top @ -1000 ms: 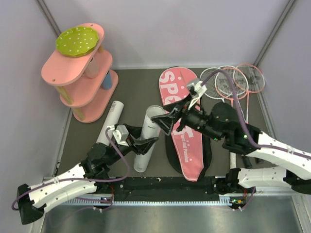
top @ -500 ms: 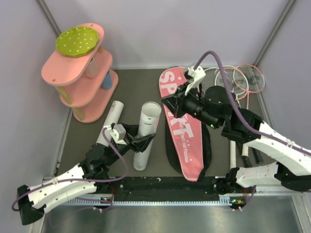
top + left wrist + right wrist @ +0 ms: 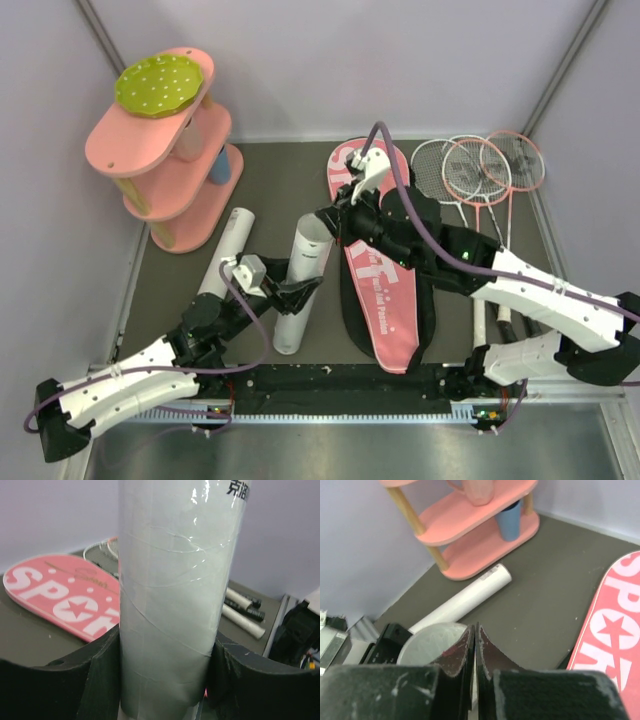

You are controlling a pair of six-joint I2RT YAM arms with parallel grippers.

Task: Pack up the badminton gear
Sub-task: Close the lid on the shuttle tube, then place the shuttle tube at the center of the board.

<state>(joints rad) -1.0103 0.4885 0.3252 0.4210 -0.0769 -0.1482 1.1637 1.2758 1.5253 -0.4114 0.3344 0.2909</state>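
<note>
Overhead: my left claw clamps the long white film-wrapped tube, left of the pink racket-shaped bag. Left wrist: slick, I'd judge light and crushable; a mid-body hold suits. Right wrist: right claw pinched shut, empty, over the tube's far mouth.

The pink bag carries big white letters "SPOR", the O filled with a star; the tube cuts off the rest. Dark Chinese characters sit at the tube's top, cropped. Smaller bag lettering is illegible.
</note>
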